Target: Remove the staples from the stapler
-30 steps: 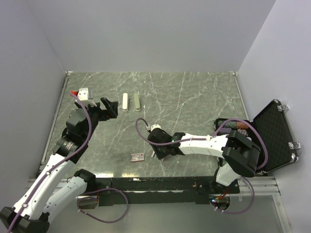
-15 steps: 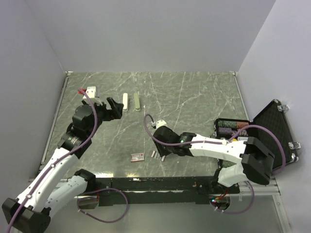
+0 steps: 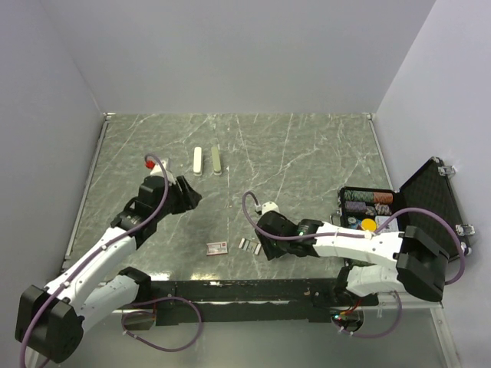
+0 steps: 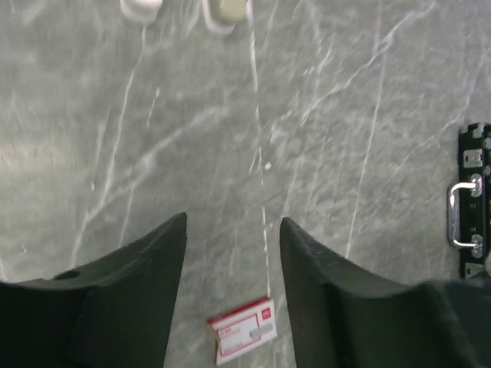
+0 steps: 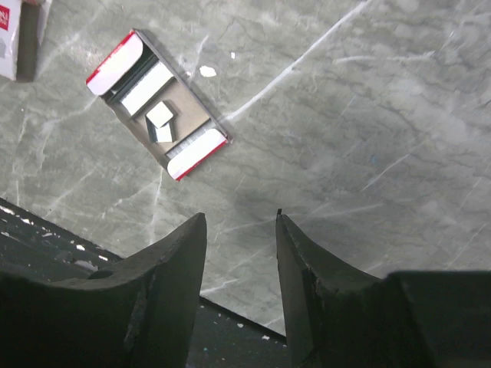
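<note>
Right wrist view: staples (image 5: 161,116) lie in a tray (image 5: 115,61) just beside the red-and-white box (image 4: 244,331); right gripper (image 5: 240,222) and left gripper (image 4: 233,230) hang open, empty, near that box; unloading seems finished; next, left gripper moves on toward the box, right gripper stays by the tray.

The left wrist view is a little blurred. Far ahead of the left pincer (image 4: 233,218), a white piece (image 4: 140,6) and a greenish piece (image 4: 226,9) are cut by the top edge; only their near ends show. Right of this pincer, a black case (image 4: 477,142) is cut by the picture's edge. Ahead-left of the right pincer (image 5: 240,216), a red-and-white box (image 5: 11,38) is cut by the corner. From above, the bits in the card tray (image 3: 248,244) beside it are too small to tell
</note>
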`<state>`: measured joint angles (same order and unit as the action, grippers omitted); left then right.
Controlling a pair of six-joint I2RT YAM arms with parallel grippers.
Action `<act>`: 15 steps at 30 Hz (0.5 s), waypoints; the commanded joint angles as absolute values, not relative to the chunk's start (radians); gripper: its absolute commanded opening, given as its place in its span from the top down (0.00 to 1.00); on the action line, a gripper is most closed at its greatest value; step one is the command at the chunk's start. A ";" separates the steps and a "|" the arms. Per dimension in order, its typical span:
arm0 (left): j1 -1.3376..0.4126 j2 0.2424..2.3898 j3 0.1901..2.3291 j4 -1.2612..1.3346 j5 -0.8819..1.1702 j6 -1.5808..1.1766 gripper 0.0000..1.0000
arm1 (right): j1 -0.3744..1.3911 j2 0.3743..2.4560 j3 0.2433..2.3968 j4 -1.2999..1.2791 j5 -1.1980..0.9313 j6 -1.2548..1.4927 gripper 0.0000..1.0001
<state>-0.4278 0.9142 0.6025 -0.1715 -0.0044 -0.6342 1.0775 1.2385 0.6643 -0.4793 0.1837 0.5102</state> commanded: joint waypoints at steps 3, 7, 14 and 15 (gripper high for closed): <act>-0.462 0.902 0.543 -0.242 0.008 -0.756 0.71 | 1.077 1.246 0.669 -0.453 0.157 0.554 0.50; -0.497 0.891 0.509 -0.278 0.003 -0.795 0.99 | 1.054 1.275 0.689 -0.428 0.115 0.575 0.49; -0.592 0.890 0.466 -0.293 0.003 -0.816 0.99 | 0.994 1.302 0.721 -0.446 0.077 0.580 0.49; -0.606 0.893 0.462 -0.293 0.003 -0.819 0.99 | 0.983 1.299 0.722 -0.443 0.066 0.578 0.49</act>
